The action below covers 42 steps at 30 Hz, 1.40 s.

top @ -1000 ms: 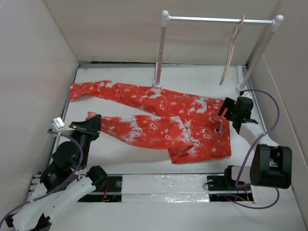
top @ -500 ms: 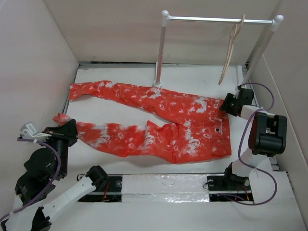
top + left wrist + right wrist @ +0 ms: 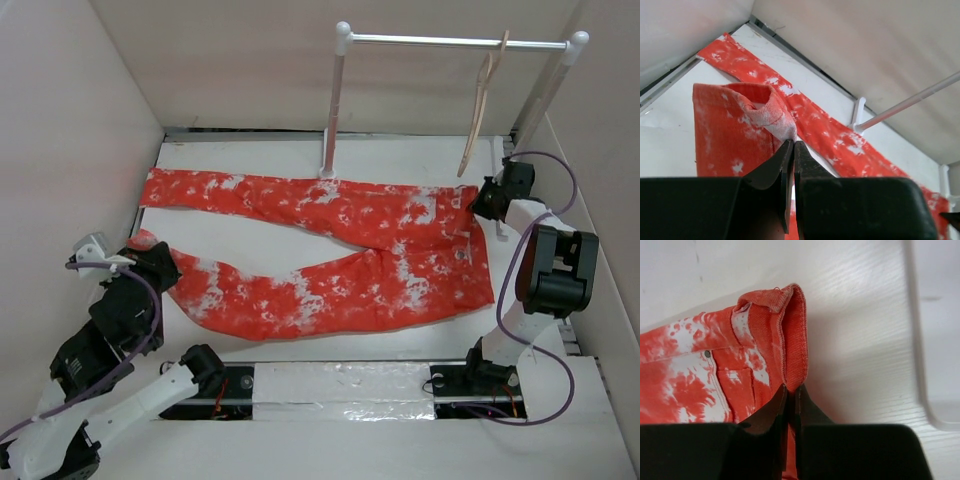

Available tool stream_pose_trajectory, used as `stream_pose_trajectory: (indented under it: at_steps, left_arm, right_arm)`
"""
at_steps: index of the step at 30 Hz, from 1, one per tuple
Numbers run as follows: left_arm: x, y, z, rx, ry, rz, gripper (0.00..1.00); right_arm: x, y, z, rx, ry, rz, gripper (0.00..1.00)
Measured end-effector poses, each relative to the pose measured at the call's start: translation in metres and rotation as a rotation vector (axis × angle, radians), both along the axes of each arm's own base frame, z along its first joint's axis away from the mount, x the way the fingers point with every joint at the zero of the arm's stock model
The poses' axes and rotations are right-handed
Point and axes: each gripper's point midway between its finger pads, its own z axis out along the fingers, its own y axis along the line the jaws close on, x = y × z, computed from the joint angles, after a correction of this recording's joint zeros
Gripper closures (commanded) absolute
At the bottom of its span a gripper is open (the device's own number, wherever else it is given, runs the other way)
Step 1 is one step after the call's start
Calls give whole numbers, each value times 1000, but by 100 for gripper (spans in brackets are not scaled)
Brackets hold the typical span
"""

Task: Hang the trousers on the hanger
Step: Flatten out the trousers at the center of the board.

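your left gripper [image 3: 792, 150] is pinched tight on the cuff of the soft red-orange, white-blotched cloth trousers [image 3: 330, 250], at the near-left end of the nearer leg. your right gripper [image 3: 790, 392] is clamped on the folded waistband at the far right. the trousers lie spread across the white table [image 3: 250, 155], legs pointing left. the thin pale wooden hanger [image 3: 480, 105] hangs on the white tubular rail [image 3: 440, 41] behind, apart from the cloth.

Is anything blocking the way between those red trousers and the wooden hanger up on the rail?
Nothing visible does. The trousers lie mostly on the table, pinched at a raised leg end by the left gripper and at the waistband by the right gripper. The hanger hangs from the white rail beyond the waistband, only open air between.
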Motion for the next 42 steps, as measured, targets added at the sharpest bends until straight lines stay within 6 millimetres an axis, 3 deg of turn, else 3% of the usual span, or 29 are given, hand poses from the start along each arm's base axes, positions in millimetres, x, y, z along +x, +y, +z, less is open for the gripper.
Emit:
stream_pose_trajectory:
  at_steps: [1,3,4,6,8,10,12,14,16,18,21,22,24,26,28,32,36,39,40,42]
  left_arm:
    - [3,-3,-1,14,13,0,100]
    - [8,-9,-5,37,33,-1,100]
    - [10,-11,-6,45,42,-1,100]
    - [14,-16,-11,62,61,1,100]
    - [18,-20,-16,82,80,6,100]
    - [23,-25,-21,108,106,12,100]
    - [29,-31,-27,143,138,19,100]
    - [37,-39,-35,183,179,24,100]
    - [44,-48,-48,231,236,29,100]
    - [54,-55,-63,281,301,43,100]
    - [76,-50,-87,289,405,111,100]
    - [87,-38,-98,270,445,157,100]
    - [99,5,-120,212,524,276,100]
    - [96,58,-136,143,578,407,100]
    - [84,98,-137,100,594,535,100]
    - [82,124,-143,49,610,613,100]
    - [87,157,-168,-23,706,682,100]
    - [99,165,-182,-25,773,684,100]
    - [104,168,-185,-19,791,687,98]
    - [117,175,-191,-3,823,695,96]
  right_arm:
    - [4,-5,7,-14,-14,-15,72]
    - [9,-14,20,-44,-44,-53,44]
    - [9,-18,28,-57,-59,-76,24]
    - [7,-23,43,-80,-98,-111,19]
    - [1,-19,65,-96,-156,-128,19]
    - [-6,-4,86,-98,-230,-113,22]
    - [-18,27,103,-93,-311,-60,28]
    - [-33,73,112,-76,-392,39,35]
    - [-54,124,107,-49,-440,166,40]
    - [-78,171,89,-28,-427,310,41]
    - [-107,213,64,-23,-378,457,39]
    - [-115,222,58,-25,-367,491,38]
    - [-130,236,53,-30,-362,552,37]
    - [-140,248,58,-41,-383,596,36]
    - [-146,258,67,-46,-417,632,35]
    - [-153,266,74,-73,-449,675,34]
    - [-156,269,74,-102,-457,698,40]
    - [-162,278,74,-111,-466,736,58]
    - [-165,282,73,-112,-466,751,73]
    - [-169,288,72,-123,-465,780,83]
